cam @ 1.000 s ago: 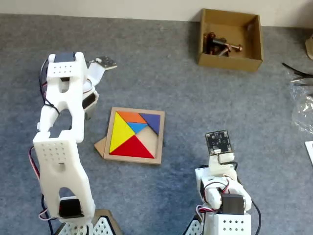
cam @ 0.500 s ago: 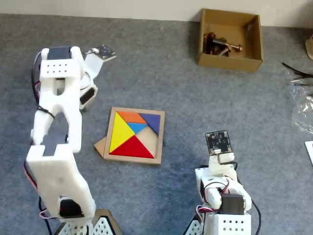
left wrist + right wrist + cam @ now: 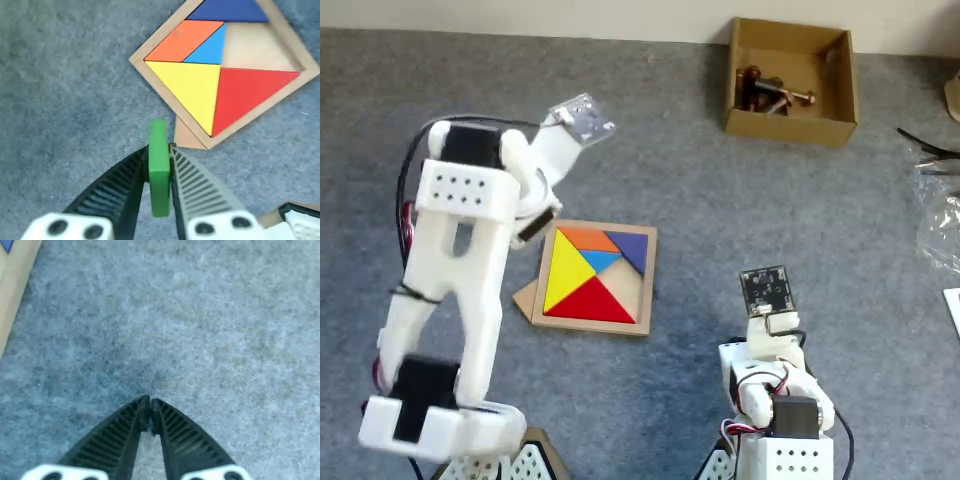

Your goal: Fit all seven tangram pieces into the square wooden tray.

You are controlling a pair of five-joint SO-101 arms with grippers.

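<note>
While my left gripper [image 3: 159, 149] is pinching the green piece [image 3: 159, 170] above the carpet [image 3: 720, 220], just beside the tray [image 3: 651, 285], a tan piece [image 3: 187, 140] is jutting out at the tray's edge. My right gripper [image 3: 150, 402] is sitting closed and empty, and a cardboard box [image 3: 785, 128] is lying well apart.

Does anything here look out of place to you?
Yes: a plain wooden piece pokes out at the tray's corner, outside it, while a gap inside is bare. The left gripper holds a green piece.

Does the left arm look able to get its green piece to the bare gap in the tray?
Probably yes. The left tool grips the green piece edge-on just off a corner of the tray, and nothing stands over the bare gap; the right tool is shut, well clear.
</note>
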